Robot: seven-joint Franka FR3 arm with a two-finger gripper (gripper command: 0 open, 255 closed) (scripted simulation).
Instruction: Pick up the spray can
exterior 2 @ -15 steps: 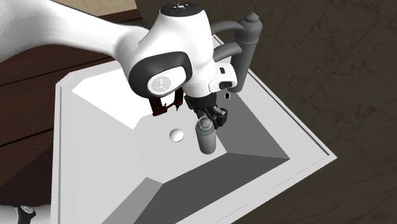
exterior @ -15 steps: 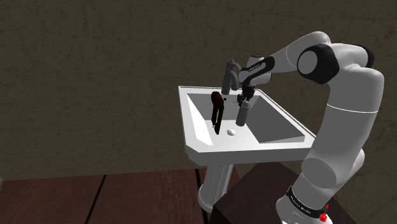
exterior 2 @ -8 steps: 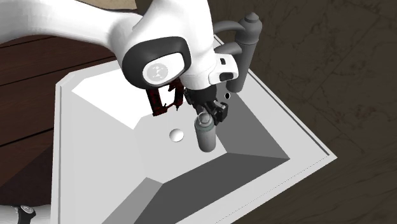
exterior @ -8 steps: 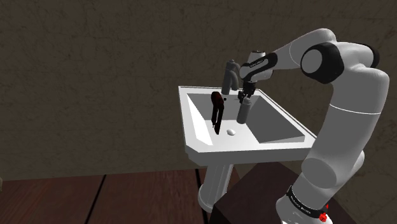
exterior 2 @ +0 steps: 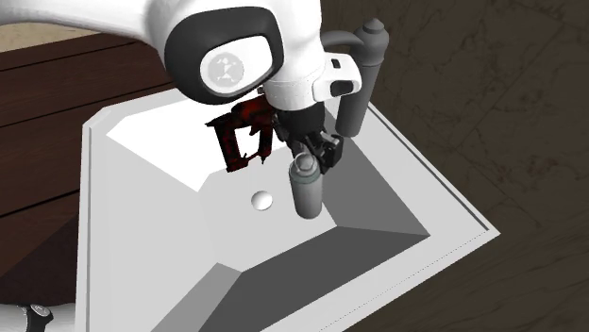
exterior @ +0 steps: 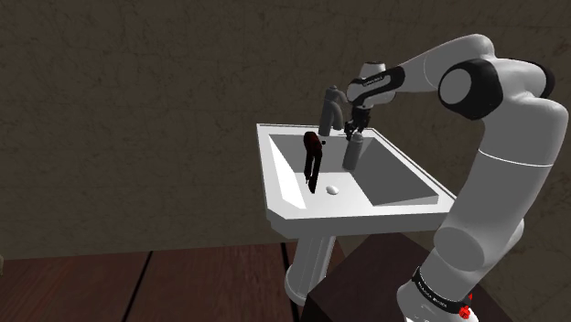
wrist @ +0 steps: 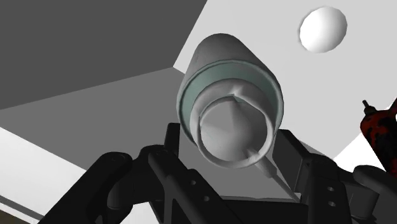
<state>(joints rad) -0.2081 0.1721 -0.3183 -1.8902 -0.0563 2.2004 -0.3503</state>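
Over the white sink (exterior 2: 90,236), black tool (exterior 2: 314,158) clasping a plain grey spray can (exterior 2: 308,196) by its top

White pedestal sink (exterior: 274,174) standing on a dark plank floor (exterior: 137,284). Grey faucet (exterior 2: 363,71) on the back rim, just behind the gripper (exterior 2: 316,156). In the basin, a white drain disc (exterior 2: 262,200) below the gripper and a red-black tool (exterior 2: 241,140) upright just beside it.
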